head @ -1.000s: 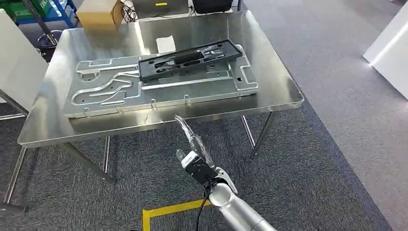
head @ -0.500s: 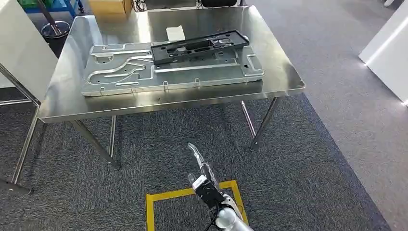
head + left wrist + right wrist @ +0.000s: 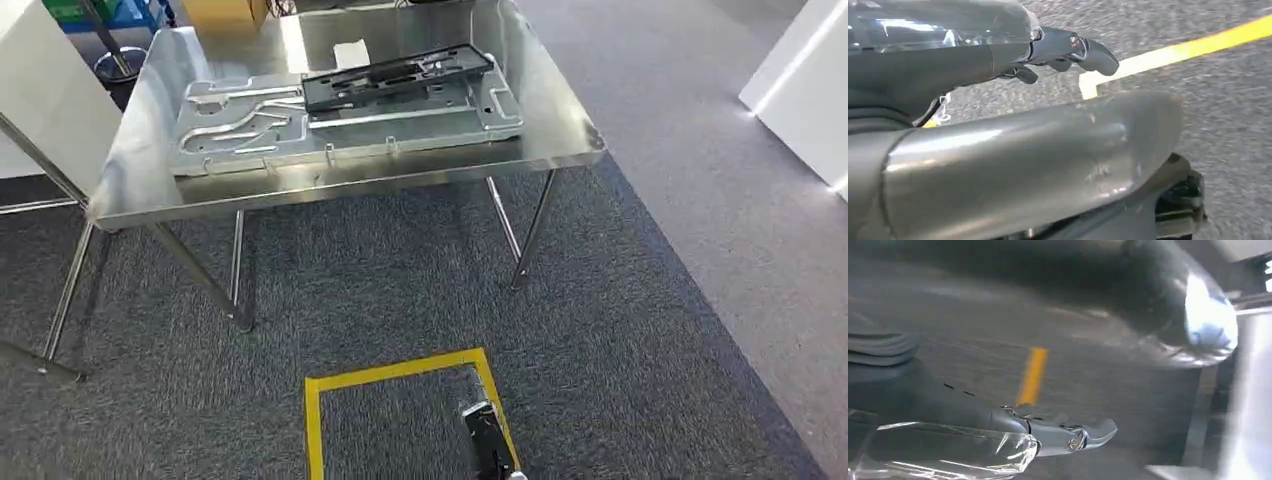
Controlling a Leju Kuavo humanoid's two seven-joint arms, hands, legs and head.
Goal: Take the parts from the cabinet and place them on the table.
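- Worktop carries a silver panel with a black frame atop it.
- Left hand and right hand: fingers extended, holding nothing.

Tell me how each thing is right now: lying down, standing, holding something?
Table: standing on the carpet, carrying the parts.
Silver panel: lying flat on the table.
Black frame: lying on top of the silver panel.
White sheet: lying flat on the table, behind the frame.
Left hand: holding nothing, fingers apart from the thumb.
Right hand: holding nothing, fingers stretched out.
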